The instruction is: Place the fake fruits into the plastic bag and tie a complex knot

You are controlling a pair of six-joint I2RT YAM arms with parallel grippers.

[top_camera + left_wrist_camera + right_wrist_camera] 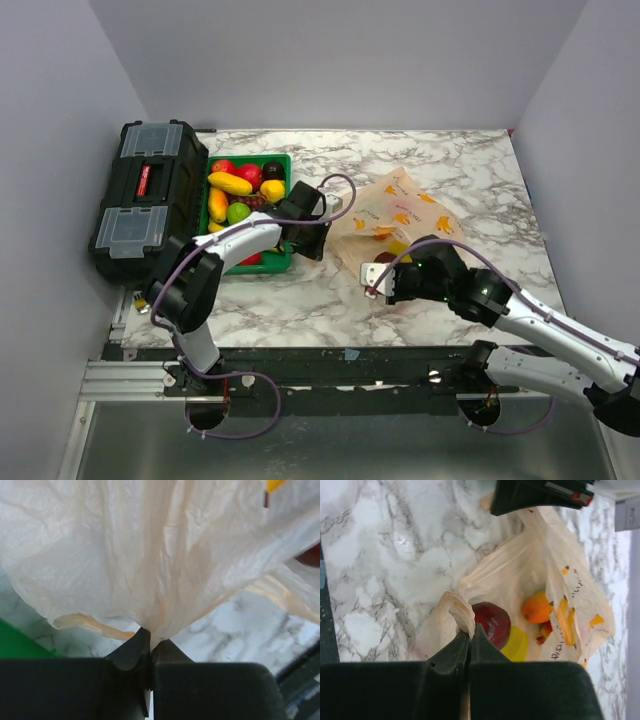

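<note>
Item: plastic bag (402,213), pale peach, crinkled, printed with yellow-orange motifs; lying on marble bench (480,170) between the two tools, pinched by both. Inside, just ahead of right tool (471,632): dark red fruit (492,622), yellow fruit (516,645), orange fruit (537,607). Right tool: jaws together, clamped on a bunched fold of bag rim. Left tool (150,641): jaws together, clamped on gathered bag plastic fanning out ahead of it. On the far side of left tool from the bag: green tray (283,160) holding more fake fruits (232,183). Beyond tray, farther from left tool: black toolbox (145,195).
</note>
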